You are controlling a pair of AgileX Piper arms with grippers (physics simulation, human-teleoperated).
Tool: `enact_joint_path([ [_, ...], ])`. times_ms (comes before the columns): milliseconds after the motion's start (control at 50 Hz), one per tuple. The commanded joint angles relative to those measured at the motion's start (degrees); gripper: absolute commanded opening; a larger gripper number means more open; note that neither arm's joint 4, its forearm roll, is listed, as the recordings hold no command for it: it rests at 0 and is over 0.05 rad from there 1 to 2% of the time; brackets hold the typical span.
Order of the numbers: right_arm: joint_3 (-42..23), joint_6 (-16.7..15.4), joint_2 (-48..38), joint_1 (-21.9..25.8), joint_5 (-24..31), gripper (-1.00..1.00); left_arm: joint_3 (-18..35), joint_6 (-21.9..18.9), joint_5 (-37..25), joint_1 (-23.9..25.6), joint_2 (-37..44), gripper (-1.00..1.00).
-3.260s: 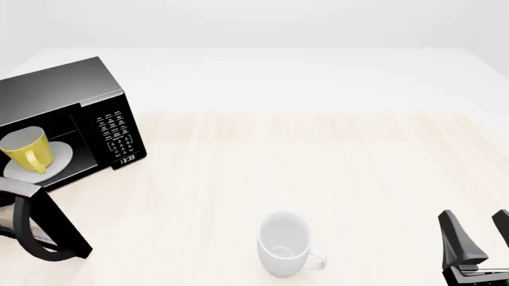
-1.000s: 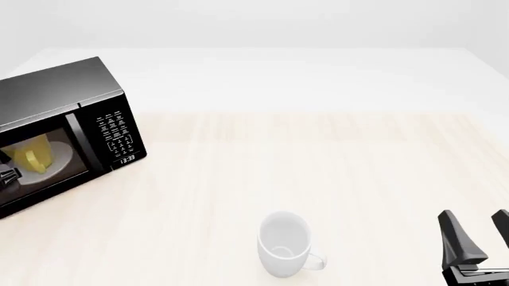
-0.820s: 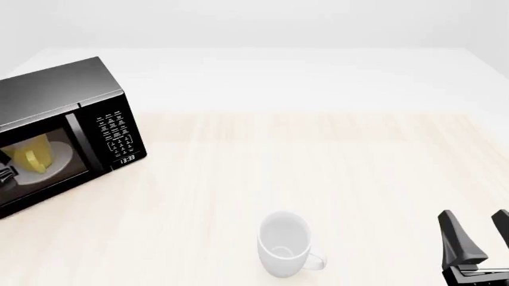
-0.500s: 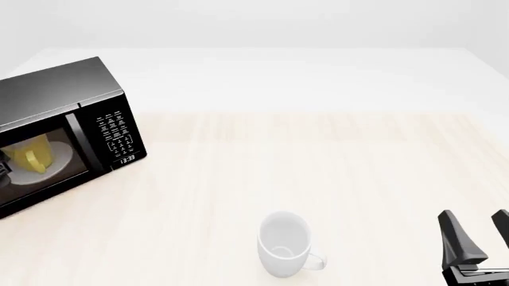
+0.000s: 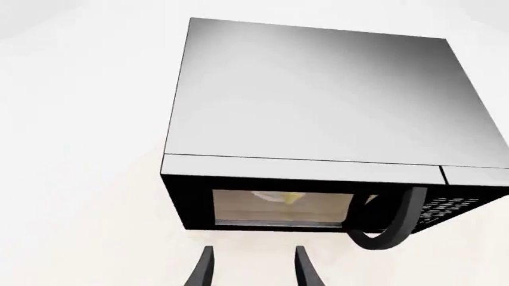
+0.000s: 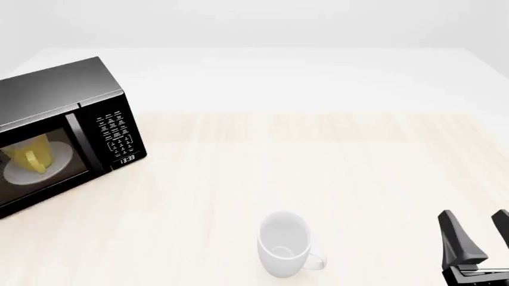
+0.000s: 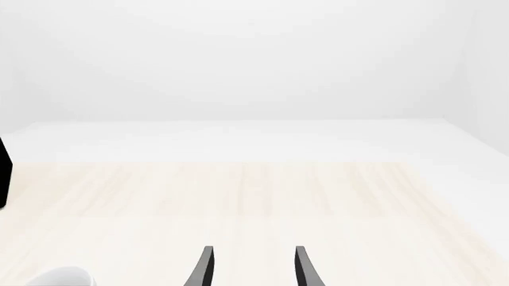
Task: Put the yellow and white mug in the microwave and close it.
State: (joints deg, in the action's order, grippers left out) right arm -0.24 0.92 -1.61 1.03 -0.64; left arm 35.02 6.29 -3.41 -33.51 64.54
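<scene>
Left wrist view: left claw (image 5: 250,268) spread, empty, just before the shut microwave (image 5: 318,125); mug (image 5: 288,198) inside. Right claw (image 6: 478,235) spread.

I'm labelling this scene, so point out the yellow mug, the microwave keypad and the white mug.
yellow mug (image 6: 33,156), front view, on its body behind the door window.
microwave keypad (image 6: 114,129), front view, on the middle of the buttons.
white mug (image 6: 283,243), front view, on its inside.
</scene>
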Motion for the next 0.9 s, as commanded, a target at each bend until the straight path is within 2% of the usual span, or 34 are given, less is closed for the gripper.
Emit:
enact_joint_path([
  [20,0.05,-0.07,0.10,-0.01,0.02,1.00,-1.43,0.03,-3.40,0.09,-8.29,1.00],
  [420,0.05,-0.07,0.09,-0.01,0.01,1.00,-1.06,-0.08,-13.61,1.43,-22.09,1.00],
  [900,0.05,-0.06,0.08,0.00,0.01,1.00,6.05,2.50,-27.87,3.30,-35.38,1.00],
])
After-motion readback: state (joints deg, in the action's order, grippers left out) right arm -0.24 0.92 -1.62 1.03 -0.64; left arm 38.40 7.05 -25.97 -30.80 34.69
